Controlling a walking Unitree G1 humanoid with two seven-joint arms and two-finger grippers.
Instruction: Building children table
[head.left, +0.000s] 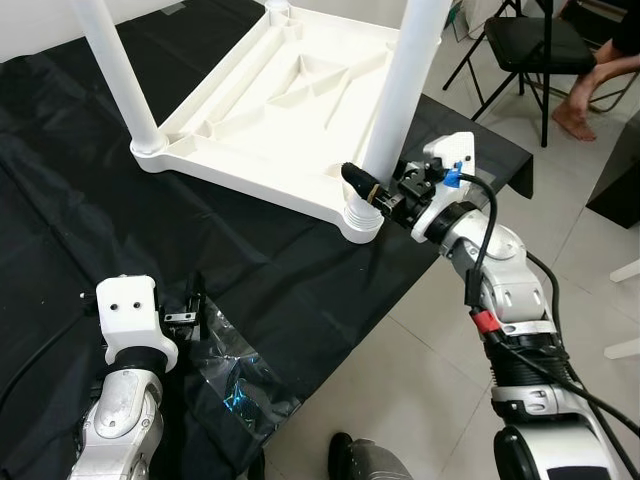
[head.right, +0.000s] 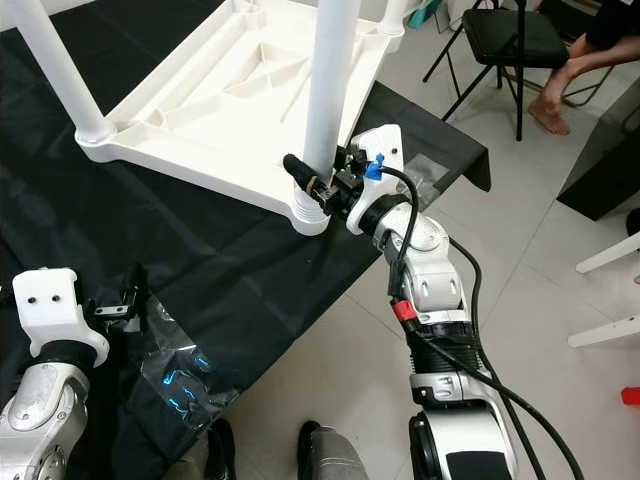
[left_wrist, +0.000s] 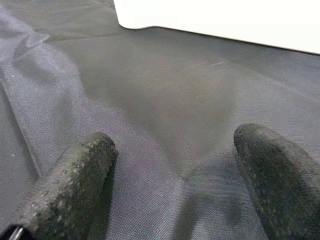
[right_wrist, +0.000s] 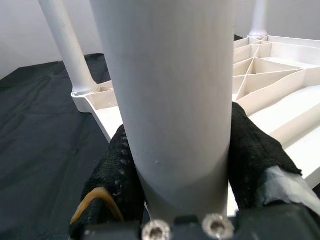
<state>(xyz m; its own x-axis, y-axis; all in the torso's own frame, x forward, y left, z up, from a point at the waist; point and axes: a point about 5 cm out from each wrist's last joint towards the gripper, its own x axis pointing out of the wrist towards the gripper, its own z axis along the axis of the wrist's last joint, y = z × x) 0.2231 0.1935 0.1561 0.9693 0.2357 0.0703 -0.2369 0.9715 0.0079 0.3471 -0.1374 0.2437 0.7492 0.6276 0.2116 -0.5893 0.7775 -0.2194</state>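
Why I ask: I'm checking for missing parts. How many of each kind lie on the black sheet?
Tabletop: 1
Legs standing in it: 4
Plastic bags: 2
Total: 7
The fourth corner is near the picture's edge, with a fourth leg standing in it.

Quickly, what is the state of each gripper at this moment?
Left gripper: open, holding nothing, above the black cloth.
Right gripper: shut on the white table leg, near its base.
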